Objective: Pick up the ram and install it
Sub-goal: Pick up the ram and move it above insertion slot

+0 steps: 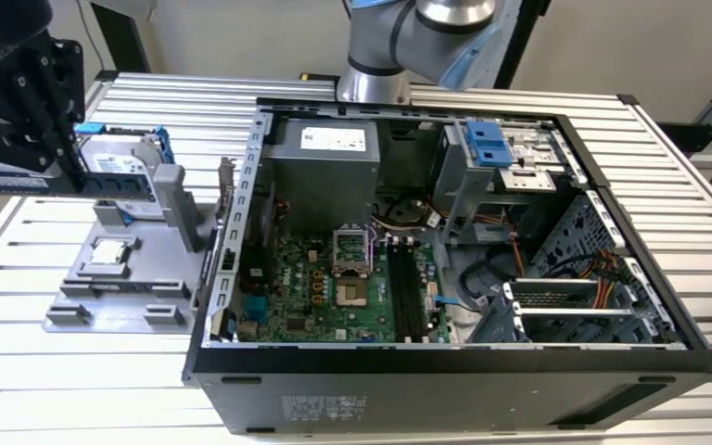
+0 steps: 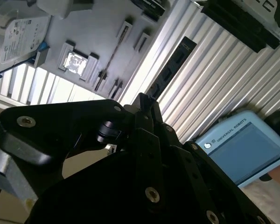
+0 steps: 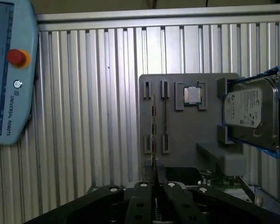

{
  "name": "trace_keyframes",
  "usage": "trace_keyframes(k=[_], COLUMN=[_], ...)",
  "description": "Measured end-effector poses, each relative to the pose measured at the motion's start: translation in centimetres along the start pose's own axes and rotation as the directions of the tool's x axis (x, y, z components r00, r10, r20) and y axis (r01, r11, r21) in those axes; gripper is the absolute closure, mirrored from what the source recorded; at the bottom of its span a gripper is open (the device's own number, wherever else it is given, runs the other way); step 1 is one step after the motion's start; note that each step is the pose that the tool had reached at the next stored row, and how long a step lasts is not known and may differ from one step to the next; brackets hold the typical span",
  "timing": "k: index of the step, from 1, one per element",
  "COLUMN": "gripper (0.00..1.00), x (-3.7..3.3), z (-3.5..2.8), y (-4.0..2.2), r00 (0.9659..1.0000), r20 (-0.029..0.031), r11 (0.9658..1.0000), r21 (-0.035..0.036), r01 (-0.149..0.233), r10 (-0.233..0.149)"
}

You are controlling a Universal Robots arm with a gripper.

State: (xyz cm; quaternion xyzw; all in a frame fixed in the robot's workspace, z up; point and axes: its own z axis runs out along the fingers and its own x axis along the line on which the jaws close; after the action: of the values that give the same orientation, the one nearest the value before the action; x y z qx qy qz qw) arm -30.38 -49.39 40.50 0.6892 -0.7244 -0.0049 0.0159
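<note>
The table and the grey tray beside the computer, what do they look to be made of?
The table looks like bare metal, probably aluminium: silvery ribbed slats with a dull sheen. The grey tray looks like moulded or printed plastic: one even matte grey, blocky slots and posts, no shine. I cannot be sure of either from looks alone.

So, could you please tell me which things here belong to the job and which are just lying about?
Job: memory stick, held in the tool; open computer case with its memory slots.
Lying about: hard drive, processor chip, control tablet.
</note>
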Motion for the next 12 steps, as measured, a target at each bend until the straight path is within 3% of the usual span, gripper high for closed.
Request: trace_keyframes(k=[12], gripper=[1.0], x=[-0.09], z=[-0.06], y=[-1.89], r00=[1.0], r20=[-0.0001], r11=[1.0], r21=[-0.0003], r01=[0.0], r10=[0.0])
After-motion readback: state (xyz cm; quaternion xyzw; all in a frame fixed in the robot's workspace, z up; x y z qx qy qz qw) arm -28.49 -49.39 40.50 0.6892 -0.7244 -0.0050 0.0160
